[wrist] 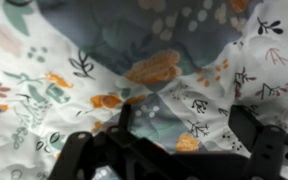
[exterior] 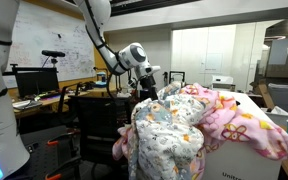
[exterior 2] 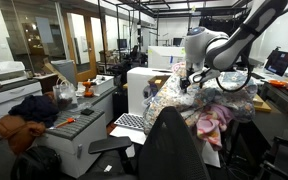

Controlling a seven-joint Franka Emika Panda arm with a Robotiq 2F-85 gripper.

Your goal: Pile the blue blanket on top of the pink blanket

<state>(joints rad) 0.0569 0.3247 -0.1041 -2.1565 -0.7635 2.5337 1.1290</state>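
Observation:
The blue blanket [exterior: 169, 138], pale with a mottled tan and yellow print, hangs in a heap over the front of a white box; in an exterior view it shows as a light bundle [exterior 2: 172, 98]. The pink blanket [exterior: 246, 122] [exterior 2: 216, 122] lies bunched behind and beside it, and it shows below the arm in an exterior view. My gripper [exterior: 145, 84] sits at the top edge of the blue blanket. In the wrist view the blue blanket [wrist: 154, 70] fills the picture. The gripper [wrist: 184, 128] is open, its dark fingers [wrist: 250, 128] wide apart, with printed fabric lying between them.
The white box [exterior: 246, 160] carries both blankets. A black office chair [exterior: 96, 122] and a desk with monitors [exterior: 36, 82] stand beside the arm. A dark chair back [exterior 2: 172, 150], a keyboard [exterior 2: 130, 122] and a low cabinet [exterior 2: 79, 125] crowd the near side.

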